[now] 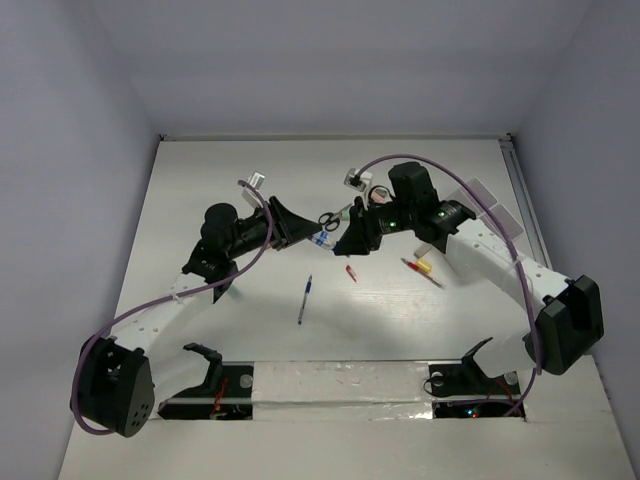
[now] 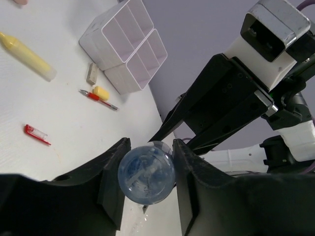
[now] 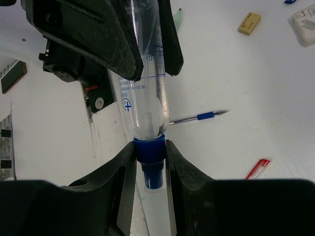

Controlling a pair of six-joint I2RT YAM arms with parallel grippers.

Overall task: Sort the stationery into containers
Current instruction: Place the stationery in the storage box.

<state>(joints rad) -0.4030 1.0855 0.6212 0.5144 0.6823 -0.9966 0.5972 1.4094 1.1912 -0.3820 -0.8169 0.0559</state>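
A clear plastic bottle (image 3: 145,73) with a blue cap (image 3: 149,150) hangs above the table between both arms. My right gripper (image 3: 149,147) is shut on the cap end. My left gripper (image 2: 147,150) has both fingers pressed against the bottle's round base (image 2: 146,172). The white divided tray (image 2: 98,42) stands beyond a red pencil (image 2: 98,100) and a small yellow eraser (image 2: 101,92). On the table lie a pale yellow marker (image 2: 27,55), a tan eraser (image 2: 91,73), a red bit (image 2: 36,133) and a blue-white pen (image 3: 197,117). Black scissors (image 1: 328,220) lie just behind the grippers.
In the top view the pen (image 1: 304,299) lies in front of the grippers, with a red bit (image 1: 351,272) to its right. Small white cameras (image 1: 255,181) (image 1: 355,178) sit on the arms. A white eraser (image 3: 305,19) lies at the right wrist view's corner.
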